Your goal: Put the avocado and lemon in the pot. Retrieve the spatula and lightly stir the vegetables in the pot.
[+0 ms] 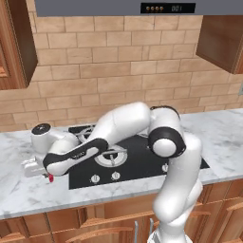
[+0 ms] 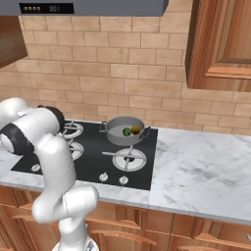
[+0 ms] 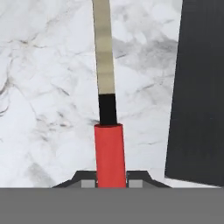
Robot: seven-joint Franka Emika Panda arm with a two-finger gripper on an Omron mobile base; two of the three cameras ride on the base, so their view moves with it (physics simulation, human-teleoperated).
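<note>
Marble counter (image 2: 206, 171) across the width of both base views, brick wall behind, wooden cupboards above. Black cooktop (image 2: 93, 157) sunk into it, with burners and a row of knobs along the front edge; in the hand view the dark cooktop (image 3: 197, 92) edge fills the 3 o'clock side, pale marble (image 3: 48, 87) everywhere else.

White arm (image 1: 175, 156) rising from 5 o'clock in the left base view, folded over and reaching down toward 9 o'clock, low over the marble just left of the cooktop. Same arm (image 2: 44, 142) at 8 o'clock in the right base view.

Grey pot (image 2: 125, 131) on the rear burner, just above centre in the right base view, short handles at its sides. Inside it — the yellow lemon (image 2: 136, 130) and, touching it at 9 o'clock, a small green piece (image 2: 126, 131), too small to identify.

Spatula (image 3: 107, 127) in the hand view, running from 6 o'clock straight up to 12: red handle nearest, then a short black neck, then a pale strip on to the top edge. Head not discernible. A speck of red (image 1: 51, 178) under the hand in the left base view.

Gripper (image 3: 110, 183) pressed together on the red handle — one dark fingertip (image 3: 87, 181) touching either side.
</note>
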